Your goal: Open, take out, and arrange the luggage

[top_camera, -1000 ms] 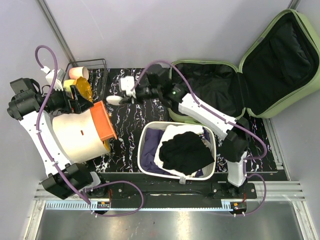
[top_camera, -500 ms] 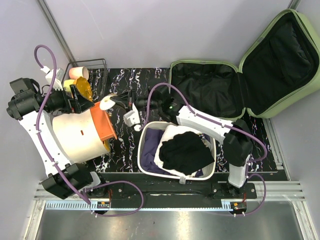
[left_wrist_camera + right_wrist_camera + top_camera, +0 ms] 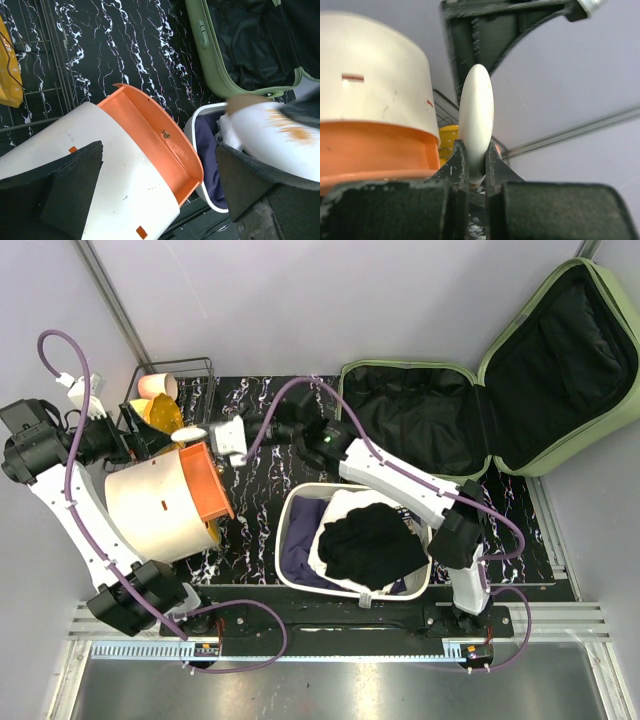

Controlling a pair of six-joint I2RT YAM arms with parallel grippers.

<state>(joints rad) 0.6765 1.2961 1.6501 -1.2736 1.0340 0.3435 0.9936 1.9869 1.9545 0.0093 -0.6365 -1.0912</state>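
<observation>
The olive-green luggage (image 3: pixel 556 280) lies open at the back right, its lid raised and the black lining bare; its rim shows in the left wrist view (image 3: pixel 216 70). My right gripper (image 3: pixel 213 436) reaches left across the table, shut on a flat white oval object (image 3: pixel 190 436). In the right wrist view it is pinched edge-on (image 3: pixel 476 115) between the fingers (image 3: pixel 457 165). My left gripper (image 3: pixel 140 437) is open and empty, hovering above a white drum with an orange lid (image 3: pixel 150 130). Its fingers (image 3: pixel 70 190) stand wide apart.
A white bin (image 3: pixel 295 505) of dark and white clothes stands at the front centre. A wire basket (image 3: pixel 195 370) at the back left holds a yellow item (image 3: pixel 160 415) and a pink cup (image 3: pixel 158 386). The white drum (image 3: pixel 155 508) lies on its side, front left.
My right gripper has swung left with the white oval object, from by the orange lid towards the wire basket. My left arm has pulled back to the left.
</observation>
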